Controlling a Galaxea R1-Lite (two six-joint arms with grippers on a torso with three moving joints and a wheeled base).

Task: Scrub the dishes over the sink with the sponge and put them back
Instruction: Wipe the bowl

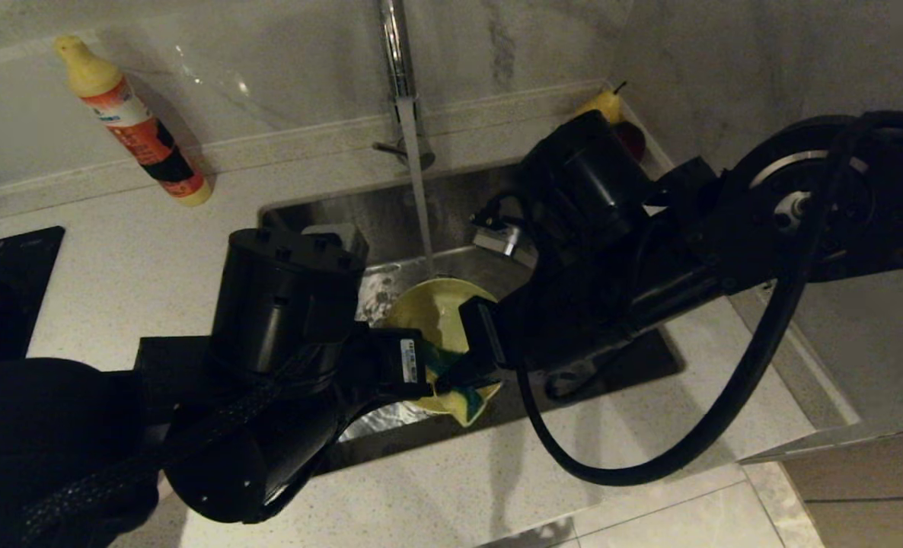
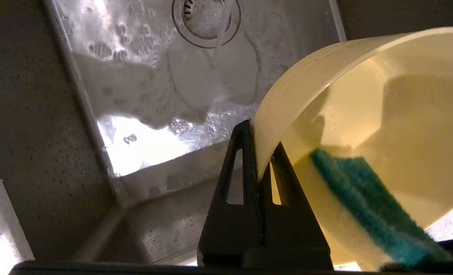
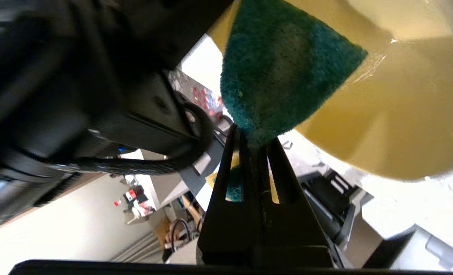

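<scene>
**Two grippers at work: yellow bowl being scrubbed over the sink**

Both grippers are closed on their loads. In the left wrist view, the left gripper is seen pinching the rim of the yellow bowl, one finger outside the wall and one inside. In the right wrist view, the right gripper is clamped on one end of the sponge, whose green scouring face is turned towards the camera.

In the head view the bowl is held tilted at the centre of the frame, above the sink, with the sponge at its lower edge. A thin stream of water is seen running from the tap down past the bowl's upper rim. A detergent bottle stands on the counter in the upper left.

The scrubbing step is judged to be under way on this dish. The blue and pink bowls cannot be made out with certainty. Next, the sponge would need to be swept around the inner wall with steady pressure while the rim grip is kept firm, since a wet plastic rim could slip. Afterwards the bowl would need to be rinsed and put back.
</scene>
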